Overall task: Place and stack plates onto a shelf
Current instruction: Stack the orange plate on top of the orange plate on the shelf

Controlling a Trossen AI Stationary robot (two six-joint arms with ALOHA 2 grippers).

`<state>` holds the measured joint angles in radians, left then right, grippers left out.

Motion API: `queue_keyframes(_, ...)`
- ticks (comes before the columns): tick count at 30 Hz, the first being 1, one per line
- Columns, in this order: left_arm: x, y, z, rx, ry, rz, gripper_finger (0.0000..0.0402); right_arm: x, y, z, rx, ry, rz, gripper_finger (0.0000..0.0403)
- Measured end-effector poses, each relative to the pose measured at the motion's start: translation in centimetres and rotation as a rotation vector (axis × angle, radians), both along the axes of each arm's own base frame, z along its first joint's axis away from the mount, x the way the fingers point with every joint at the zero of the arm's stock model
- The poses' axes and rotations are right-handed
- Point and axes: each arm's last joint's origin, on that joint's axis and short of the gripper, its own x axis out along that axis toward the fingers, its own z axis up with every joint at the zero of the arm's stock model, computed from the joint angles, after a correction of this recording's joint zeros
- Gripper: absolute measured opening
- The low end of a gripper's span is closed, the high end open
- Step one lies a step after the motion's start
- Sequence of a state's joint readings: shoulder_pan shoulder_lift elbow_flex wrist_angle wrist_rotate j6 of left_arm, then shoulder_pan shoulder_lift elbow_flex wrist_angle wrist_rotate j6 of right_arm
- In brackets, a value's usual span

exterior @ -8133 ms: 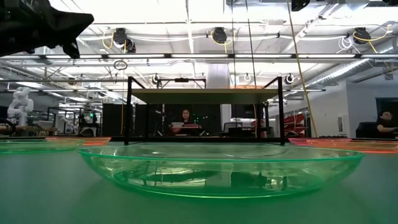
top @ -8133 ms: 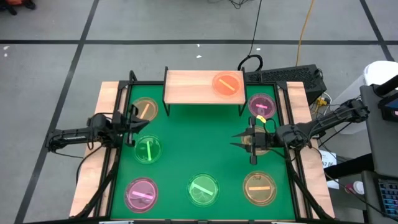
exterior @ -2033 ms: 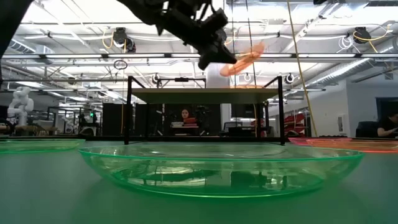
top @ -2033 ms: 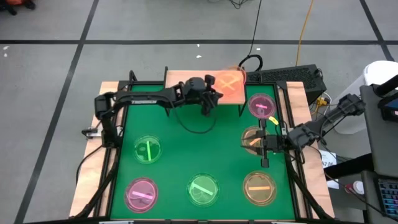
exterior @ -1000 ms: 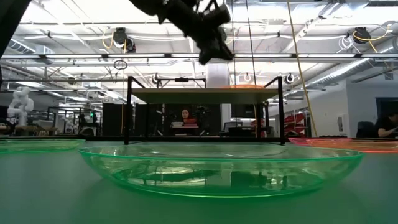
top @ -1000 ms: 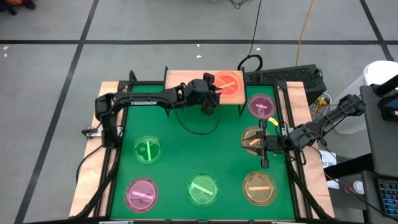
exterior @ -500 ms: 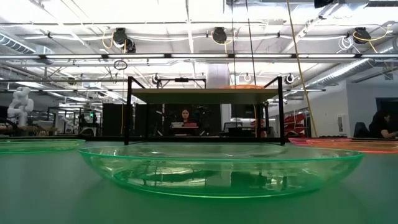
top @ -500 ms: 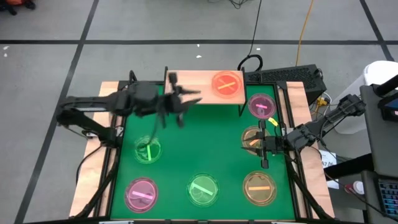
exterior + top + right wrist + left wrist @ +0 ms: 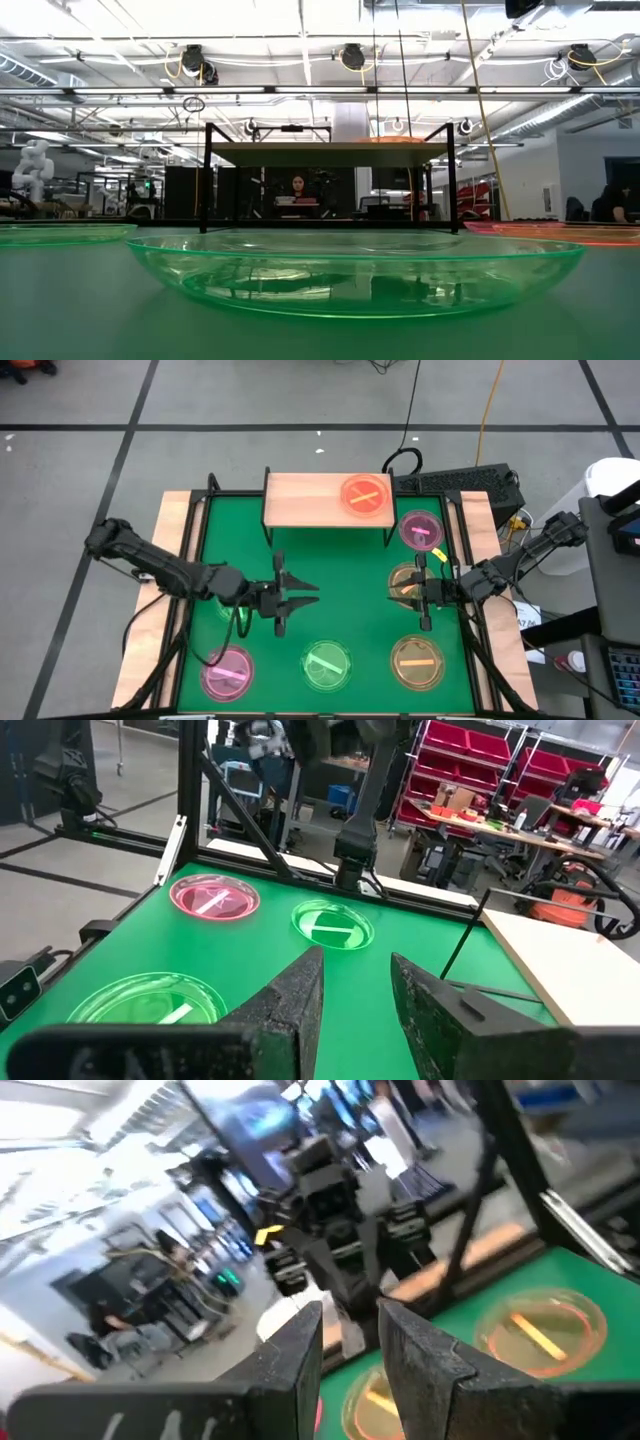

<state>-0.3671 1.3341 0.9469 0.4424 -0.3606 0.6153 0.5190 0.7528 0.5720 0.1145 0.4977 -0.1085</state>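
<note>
Here, your inventory. Shelf: light-wood board on black legs, at the far edge of the green surface. On its right half sits one orange plate; you cannot tell whether another lies beneath it.

Plates on the surface: pink beside the shelf's right end; amber under the right gripper; amber at the near right; green at the near middle; pink at the near left; green, mostly hidden under the left arm.

Left gripper: you have it over the surface's middle left, just past that hidden green plate, fingers spread apart, holding nothing.

Right gripper: over the nearer edge of the upper amber plate; fingers parted, and they are well above its rim, not touching it.
</note>
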Motion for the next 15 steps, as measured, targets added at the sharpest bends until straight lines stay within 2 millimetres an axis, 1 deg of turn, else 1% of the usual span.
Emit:
queue_keyframes(2,-0.3,0.5,-1.3,-0.066,-0.067,0.014,0.0108,0.0,0.0,0.0,-0.005,0.001,0.000,0.0105)
queue_keyframes(4,-0.5,1.1,-2.1,-0.134,-0.130,0.028,0.0108,0.0,0.0,-0.3,-0.010,0.001,-0.004,0.0105)
queue_keyframes(6,-0.7,1.7,-2.5,-0.167,-0.172,0.042,0.0108,0.0,0.0,-1.0,-0.018,-0.004,-0.008,0.0105)
queue_keyframes(8,-0.8,2.0,-2.5,-0.179,-0.196,0.050,0.0108,0.1,-0.3,-1.9,-0.033,-0.023,-0.041,0.0105)
queue_keyframes(11,-0.8,2.2,-2.3,-0.154,-0.203,0.057,0.0108,-0.1,-0.8,-3.7,-0.016,-0.035,-0.149,0.0105)
queue_keyframes(15,-0.8,2.1,-2.4,-0.120,-0.189,0.061,0.0108,-0.5,-1.9,-6.0,0.051,-0.009,-0.370,0.0105)
